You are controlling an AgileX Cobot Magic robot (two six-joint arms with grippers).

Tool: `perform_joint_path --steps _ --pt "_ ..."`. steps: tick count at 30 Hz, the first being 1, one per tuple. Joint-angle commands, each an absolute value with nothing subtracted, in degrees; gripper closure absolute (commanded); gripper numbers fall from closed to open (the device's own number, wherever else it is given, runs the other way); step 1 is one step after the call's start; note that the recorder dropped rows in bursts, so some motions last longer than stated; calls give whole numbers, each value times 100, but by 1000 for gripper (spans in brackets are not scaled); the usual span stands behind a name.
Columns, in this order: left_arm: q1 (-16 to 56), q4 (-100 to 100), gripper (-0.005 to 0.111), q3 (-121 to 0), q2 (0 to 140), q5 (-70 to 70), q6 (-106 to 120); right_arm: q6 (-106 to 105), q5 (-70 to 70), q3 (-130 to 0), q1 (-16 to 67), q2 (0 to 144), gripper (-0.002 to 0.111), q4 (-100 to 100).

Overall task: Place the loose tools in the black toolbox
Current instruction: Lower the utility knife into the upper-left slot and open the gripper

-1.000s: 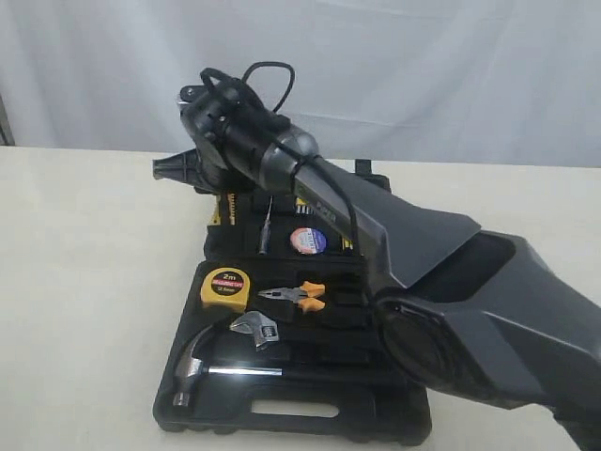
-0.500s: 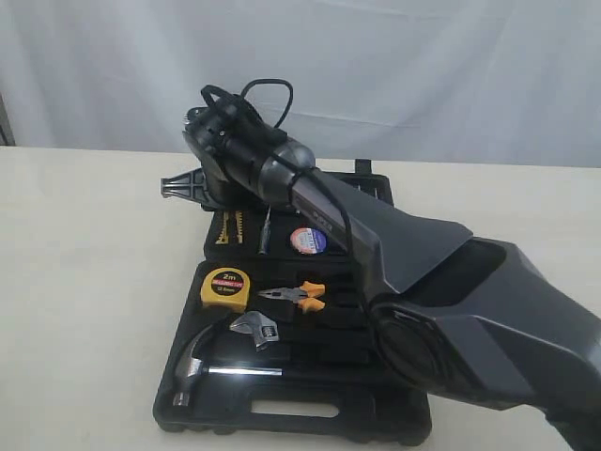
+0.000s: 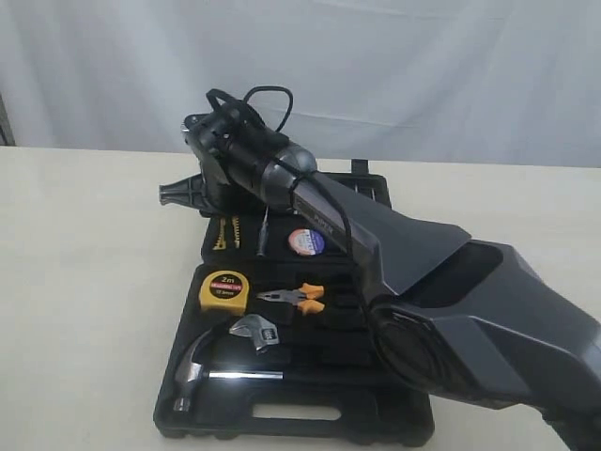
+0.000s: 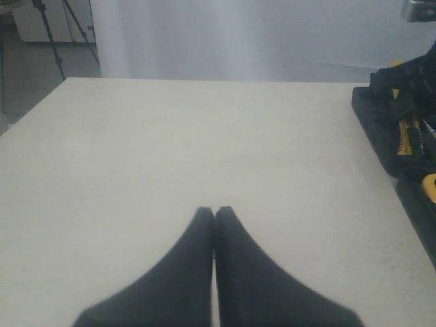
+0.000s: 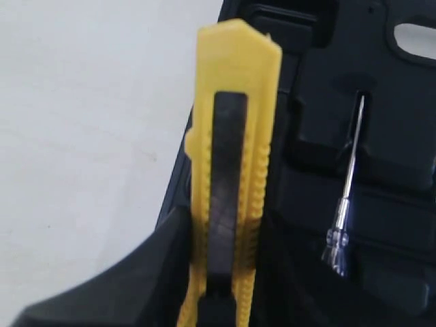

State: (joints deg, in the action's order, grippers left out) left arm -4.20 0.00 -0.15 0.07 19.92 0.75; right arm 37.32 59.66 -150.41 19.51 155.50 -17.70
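Observation:
The black toolbox [image 3: 394, 413] lies open on the table. In its trays sit the yellow tape measure [image 3: 224, 290], the orange-handled pliers [image 3: 296, 298] and the red, white and blue tape roll [image 3: 307, 241]. My right gripper [image 3: 174, 195] hangs at the case's far left corner. In the right wrist view the right gripper [image 5: 225, 272] is shut on the yellow-and-black utility knife [image 5: 231, 136], which hangs over the edge of the toolbox [image 5: 381, 170]. The left gripper [image 4: 214, 212] is shut and empty above bare table, with the toolbox [image 4: 381, 129] off to one side.
A steel hammer [image 3: 202, 366] and a wrench [image 3: 254, 331] fill the near tray. Screwdrivers [image 3: 228, 231] lie in the far half, one thin one [image 5: 344, 211] beside the knife. Cream table [image 3: 84, 301] spreads to the left. A white curtain hangs behind.
The right gripper with the knife has sunk a little at the toolbox's far left corner. Nothing else moved.

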Motion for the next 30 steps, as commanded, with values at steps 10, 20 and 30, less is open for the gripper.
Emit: perform_joint_path --steps 10,20,30 --pt "-393 0 107 0 0 1962 41 3639 6127 -15050 1954 15614 81 -1318" --pt "-393 0 107 0 0 1962 41 3901 6028 -15050 1954 15614 54 -1356" --pt "-393 0 107 0 0 1962 41 3916 6065 -15050 1954 15547 54 -1356"
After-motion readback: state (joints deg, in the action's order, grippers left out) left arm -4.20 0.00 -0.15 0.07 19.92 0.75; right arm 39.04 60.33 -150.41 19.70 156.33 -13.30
